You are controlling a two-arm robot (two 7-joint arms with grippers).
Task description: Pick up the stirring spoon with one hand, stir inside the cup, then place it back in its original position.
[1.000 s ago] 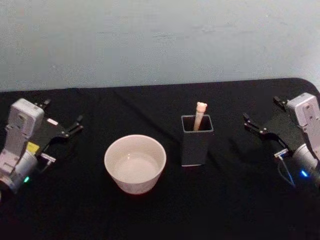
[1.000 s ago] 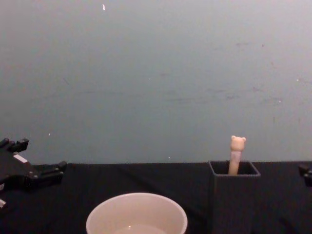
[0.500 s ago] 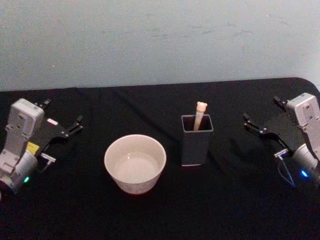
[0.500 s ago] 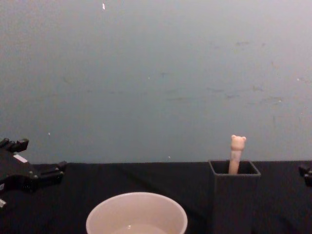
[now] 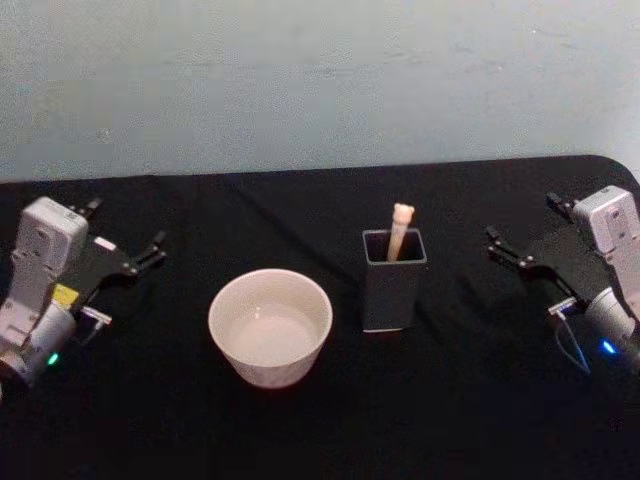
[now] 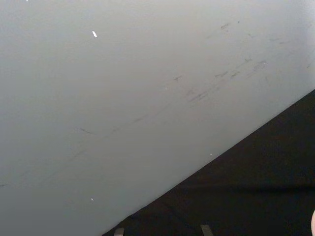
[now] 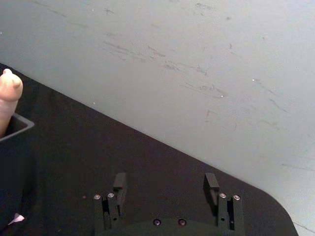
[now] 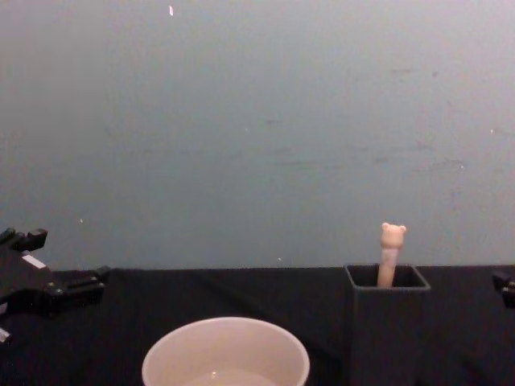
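We see a table (image 5: 330, 430) draped in black cloth, with a rounded corner at the far right. Nearest on it sits the cream-white cup (image 5: 270, 325), round and wide, mouth up. Just right of it and a little farther back stands the dark grey square holder (image 5: 392, 285), upright, apart from the cup. The stirring spoon (image 5: 400, 228) stands inside the holder, leaning slightly; its beige handle and bear head poke above the rim, while the bowl is hidden inside. Beyond the table's far edge we see a pale grey-blue wall (image 5: 320, 80) with faint scuffs.

The left gripper (image 5: 128, 222) rests low at the table's left side, well apart from the cup, pointing forward and inward, fingers spread and released. The right gripper (image 5: 521, 217) mirrors it at the right side, well apart from the holder, fingers spread too, gripping nothing.
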